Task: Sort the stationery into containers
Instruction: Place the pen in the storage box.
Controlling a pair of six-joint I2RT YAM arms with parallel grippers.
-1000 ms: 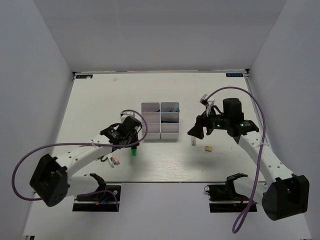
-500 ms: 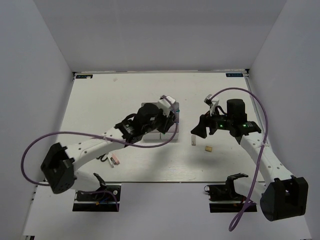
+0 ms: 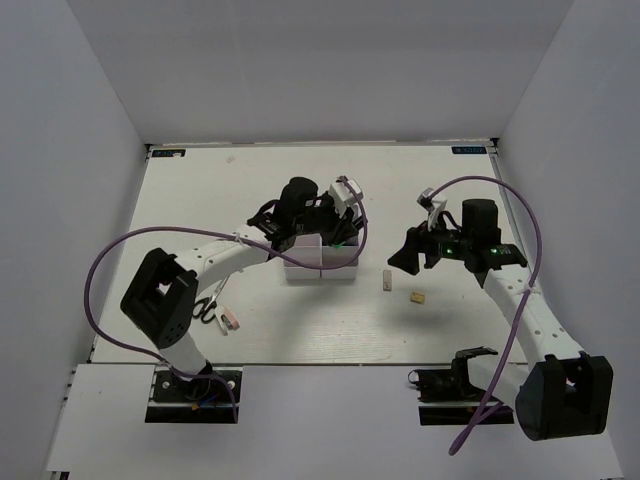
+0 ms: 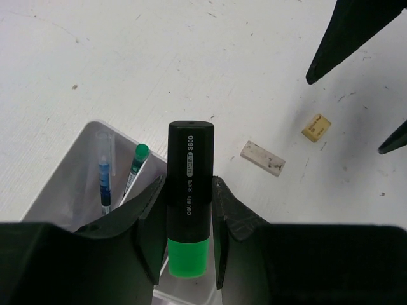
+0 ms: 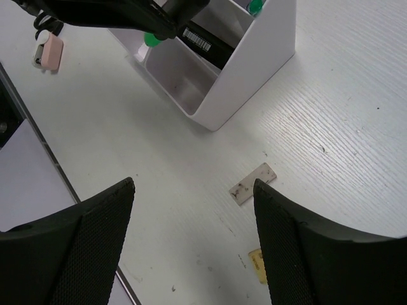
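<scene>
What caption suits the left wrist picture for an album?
The left hand grips a green-tipped black marker above the white bins, two pens in one; grey stick and tan block lie beyond.

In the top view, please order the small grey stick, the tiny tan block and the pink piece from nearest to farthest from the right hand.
1. small grey stick, just on the near side of the right hand.
2. tiny tan block, a little further toward the near edge.
3. pink piece, far across on the left arm's side.
</scene>
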